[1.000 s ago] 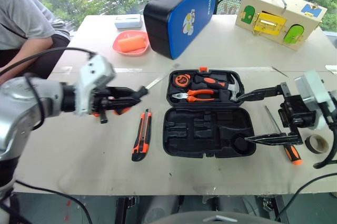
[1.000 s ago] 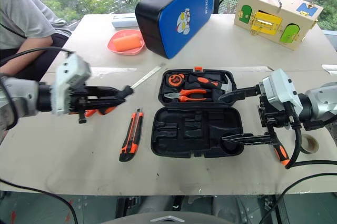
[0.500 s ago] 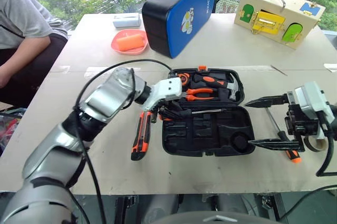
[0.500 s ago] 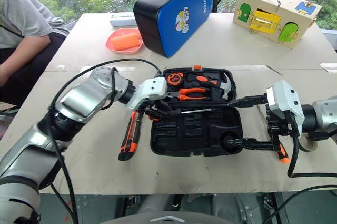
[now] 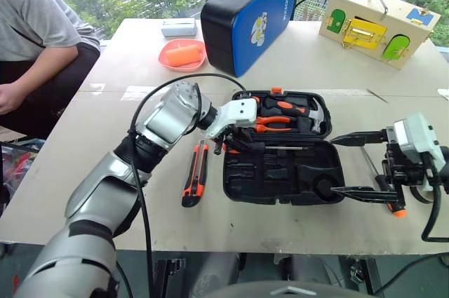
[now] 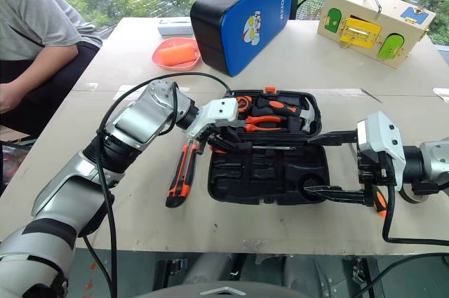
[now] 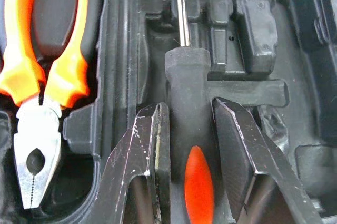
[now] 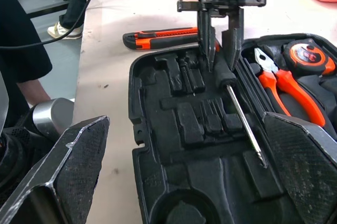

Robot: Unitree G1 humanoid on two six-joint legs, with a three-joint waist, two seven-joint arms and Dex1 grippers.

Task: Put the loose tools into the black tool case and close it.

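The black tool case (image 5: 283, 198) lies open on the table, its lower half showing bare recesses. My left gripper (image 5: 235, 145) is shut on a black-and-orange-handled screwdriver (image 7: 185, 76) and holds it low over the case's lower half, close to the hinge. The shaft (image 8: 245, 129) points across the recesses toward the right. An orange-black utility knife (image 5: 194, 182) lies on the table just left of the case. My right gripper (image 5: 354, 165) stands wide open beside the case's right edge, empty. A slim orange screwdriver (image 5: 397, 209) lies under it, mostly hidden.
The case's lid half holds orange pliers (image 5: 277, 124), a hammer (image 5: 309, 110) and a tape measure (image 6: 243, 104). A big blue-and-black case (image 5: 252, 17), a wooden latch box (image 5: 375, 28) and a pink dish (image 5: 181, 55) stand at the back. A person (image 5: 35, 31) sits at the far left.
My left gripper has swung right with the screwdriver, from left of the case to low over its lower half. The right gripper has stayed beside the case, open.
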